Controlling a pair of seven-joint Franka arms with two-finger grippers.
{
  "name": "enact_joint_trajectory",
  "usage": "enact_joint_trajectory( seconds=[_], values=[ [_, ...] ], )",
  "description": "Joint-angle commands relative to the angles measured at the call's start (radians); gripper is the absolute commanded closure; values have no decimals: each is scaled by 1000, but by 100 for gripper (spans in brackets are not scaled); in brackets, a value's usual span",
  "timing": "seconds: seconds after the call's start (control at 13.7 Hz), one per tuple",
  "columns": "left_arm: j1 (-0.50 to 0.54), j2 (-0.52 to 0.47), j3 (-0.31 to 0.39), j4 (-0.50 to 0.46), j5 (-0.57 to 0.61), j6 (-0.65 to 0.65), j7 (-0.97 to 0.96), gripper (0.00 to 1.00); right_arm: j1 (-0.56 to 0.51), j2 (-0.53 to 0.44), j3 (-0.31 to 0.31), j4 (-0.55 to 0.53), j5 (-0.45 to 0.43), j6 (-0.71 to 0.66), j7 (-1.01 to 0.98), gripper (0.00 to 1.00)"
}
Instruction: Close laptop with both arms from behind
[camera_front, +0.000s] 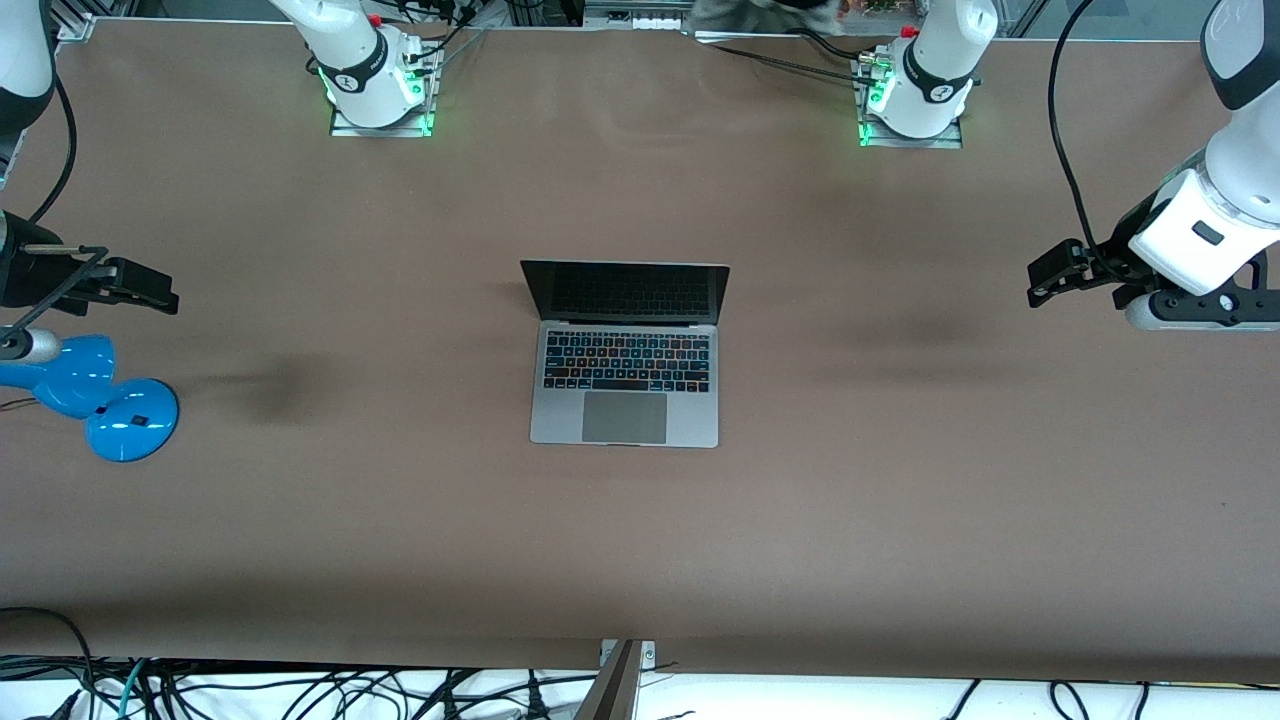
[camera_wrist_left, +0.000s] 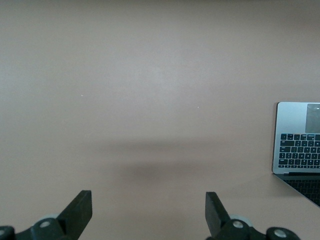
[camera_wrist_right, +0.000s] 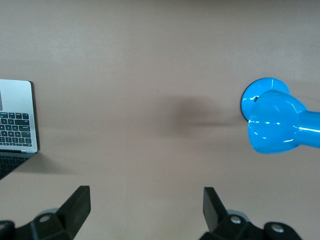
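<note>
Nothing of the closing was done at this moment, as far as I could judge: it had not begun.

At the left edge of the front view, at mid height, my right hand hung over bare desk, its two fingers spread wide apart and holding nothing. Just below it in that frame, at the lower left, stood the blue desk lamp, base on the desk, apart from my hand. In my right wrist view the fingers showed well separated, with only brown desk between them, the lamp at one edge and a corner of the laptop at the other.

In the middle of the front view sat the laptop, well apart from both my hands. Its lid stood raised, the dark screen facing the front camera, keys and trackpad fully exposed.

At the right edge of the front view, at mid height, my left hand hovered over bare desk, likewise opened wide and empty. My left wrist view showed the fingers parted, with the laptop's keyboard half only at the frame's edge.

All was left to do, I reckoned: bring both hands in to the lid from the side toward my bases, then push it down together onto the keyboard.
</note>
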Motion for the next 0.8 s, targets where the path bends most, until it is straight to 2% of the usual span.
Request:
enact_joint_trajectory(
  seconds=[0.0, 0.73],
  values=[
    [3, -17, 4, -12, 1, -11, 12, 0, -2, -11, 4, -14, 13, 9, 13, 0],
    [-10, -17, -2, -12, -2, -11, 1, 0, -2, -10, 4, -14, 13, 11, 11, 0]
  ],
)
